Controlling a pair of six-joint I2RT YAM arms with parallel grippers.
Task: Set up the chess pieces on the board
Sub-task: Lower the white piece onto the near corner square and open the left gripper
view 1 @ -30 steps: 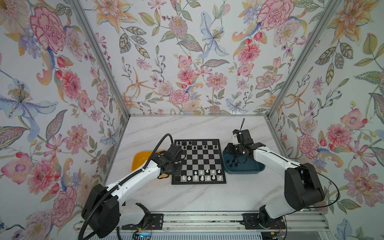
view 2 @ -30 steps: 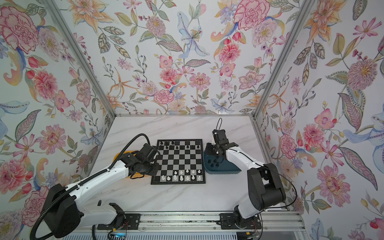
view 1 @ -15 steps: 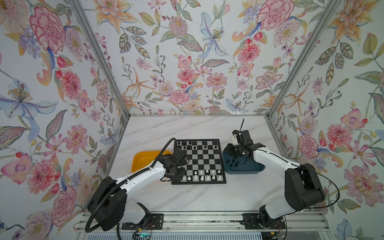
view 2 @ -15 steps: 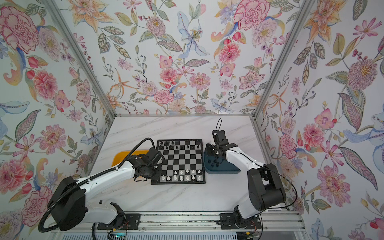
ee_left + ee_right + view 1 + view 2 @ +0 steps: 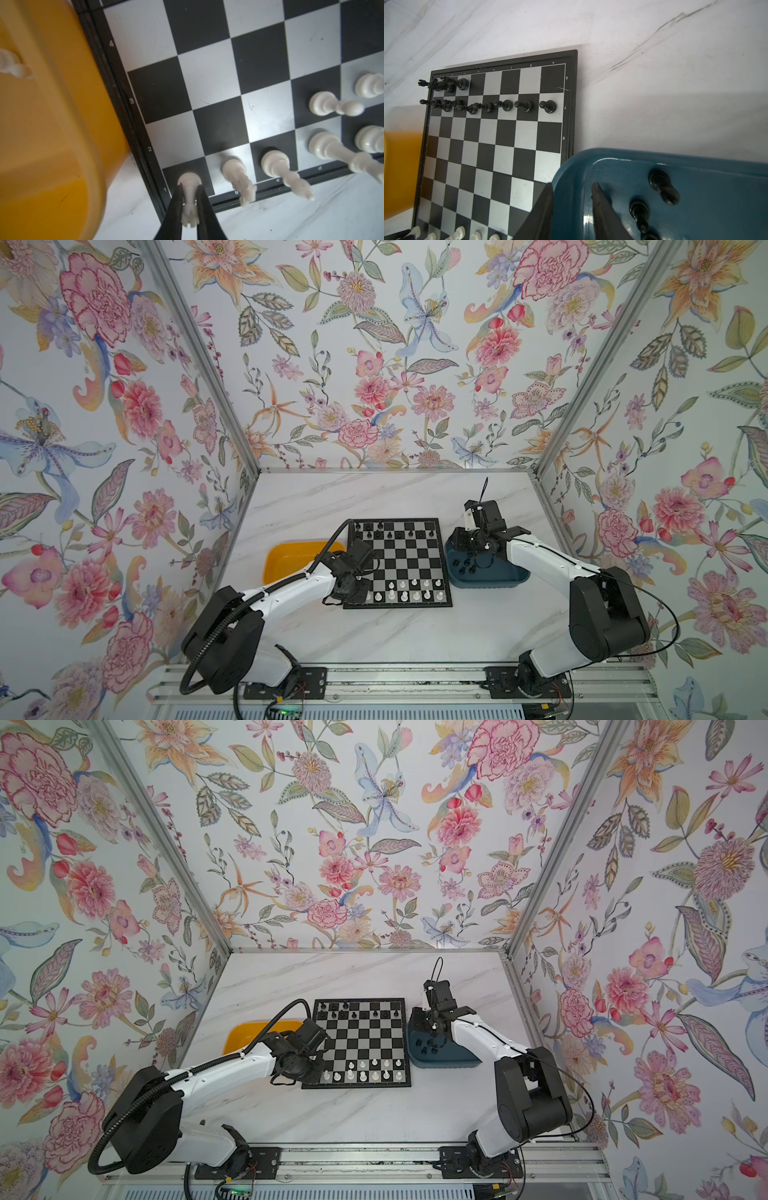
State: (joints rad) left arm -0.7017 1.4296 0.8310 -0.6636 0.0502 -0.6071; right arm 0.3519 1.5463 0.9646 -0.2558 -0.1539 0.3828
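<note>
L tool point(image 5: 190, 188) clenched on white rook point(image 5: 188, 180) at 7 o'clock corner of board point(image 5: 409, 561); R tool point(image 5: 572, 185) released, empty, over blue tray point(image 5: 695, 164) rim.

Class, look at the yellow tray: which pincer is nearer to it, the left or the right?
Left. The left pincer grips a white rook on the board corner square beside the yellow tray; the right pincer hangs open at the dark blue tray rim, across the board.
</note>
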